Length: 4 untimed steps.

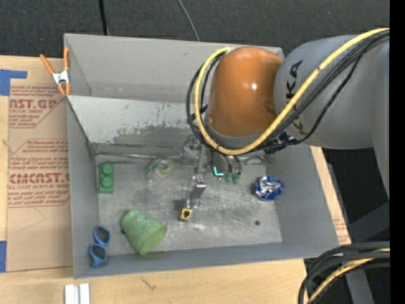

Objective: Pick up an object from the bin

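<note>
Over scuffed metal bin [126,68], tool [197,190], can't tell if open; crinkly blue-white ball [268,188] nr

**In the Grey Bin**

On the floor of the grey bin [243,228], a green block [105,177] sits at the left. A green cup [144,231] lies on its side at the lower left, by a blue thing [98,246] in the corner. A blue-and-white ball [268,188] sits at the right.

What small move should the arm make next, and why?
Probably ease the gripper down toward the green cup at the lower left of the bin. It is the nearest thing to the gripper's tip; the green block and blue-white ball sit farther off.
</note>
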Available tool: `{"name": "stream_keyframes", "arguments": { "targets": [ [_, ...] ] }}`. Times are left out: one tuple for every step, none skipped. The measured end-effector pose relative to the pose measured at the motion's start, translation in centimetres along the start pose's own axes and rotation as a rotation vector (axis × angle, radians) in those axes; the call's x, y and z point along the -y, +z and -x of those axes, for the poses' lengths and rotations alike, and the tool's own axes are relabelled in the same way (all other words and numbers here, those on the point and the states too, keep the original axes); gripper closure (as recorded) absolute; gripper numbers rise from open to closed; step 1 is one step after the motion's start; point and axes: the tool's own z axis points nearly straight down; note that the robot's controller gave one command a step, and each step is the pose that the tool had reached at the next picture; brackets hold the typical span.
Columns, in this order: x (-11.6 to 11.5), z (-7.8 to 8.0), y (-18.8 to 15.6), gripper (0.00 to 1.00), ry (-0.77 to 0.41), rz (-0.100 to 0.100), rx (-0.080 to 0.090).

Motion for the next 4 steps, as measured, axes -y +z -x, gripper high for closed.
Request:
{"name": "stream_keyframes", "arguments": {
  "targets": [
    [0.1, 0.2, -0.4, 1.0, 0.001, 0.001, 0.008],
    [-4.3, 3.5, 7.3, 1.0, 0.24, 0.001, 0.003],
    [-2.2, 4.0, -9.5, 1.0, 0.158, 0.003, 0.018],
    [-1.5, 3.7, 3.1, 1.0, -0.048, -0.001, 0.001]
  ]
}}
